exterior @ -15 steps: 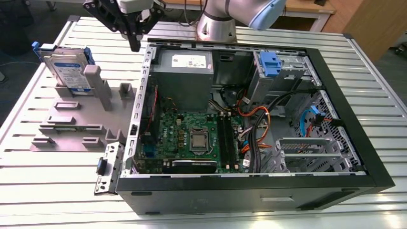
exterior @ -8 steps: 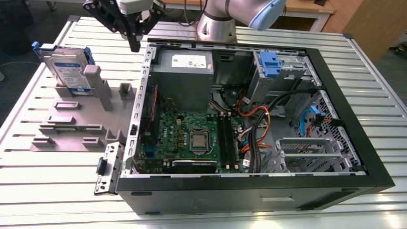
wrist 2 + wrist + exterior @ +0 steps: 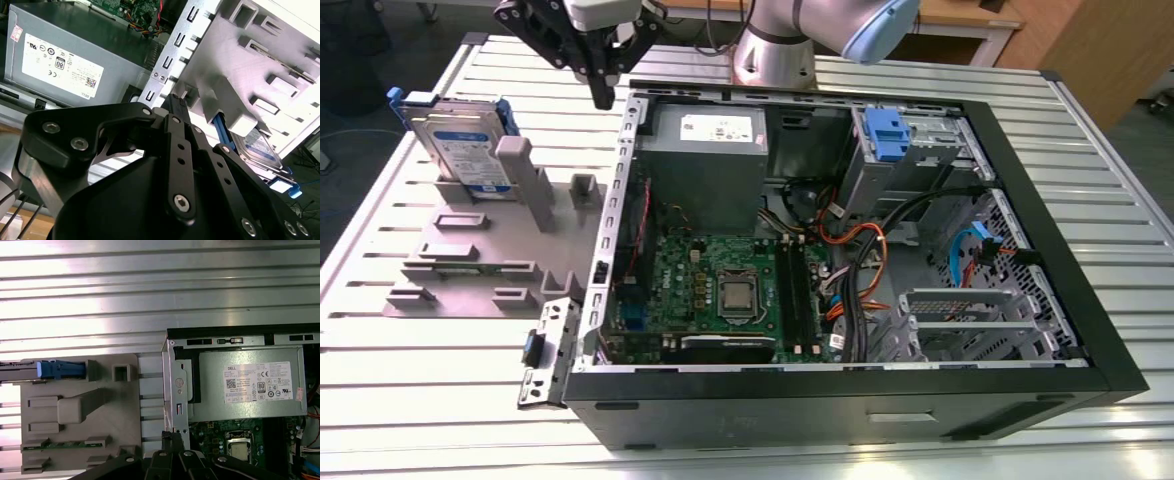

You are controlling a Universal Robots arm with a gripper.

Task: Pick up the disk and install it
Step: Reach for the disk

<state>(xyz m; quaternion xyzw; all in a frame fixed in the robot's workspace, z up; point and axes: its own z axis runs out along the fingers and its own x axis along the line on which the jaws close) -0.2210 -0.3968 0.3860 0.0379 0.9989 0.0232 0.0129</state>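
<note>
One gripper (image 3: 603,97), fingers pinched together and empty, hangs over the computer case (image 3: 854,395) side wall. Disk (image 3: 458,142) stands on edge in the grey fixture (image 3: 494,235) outside that wall, top edge running square to it.

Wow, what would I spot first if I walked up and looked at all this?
Probably the big open black computer case in the middle of the exterior view, with its green circuit board showing inside. Next comes the flat silver hard disk with a blue rail, standing upright in a grey plastic holder at the exterior view's left. The black robot gripper hangs above, near the case's wall on that side.
</note>
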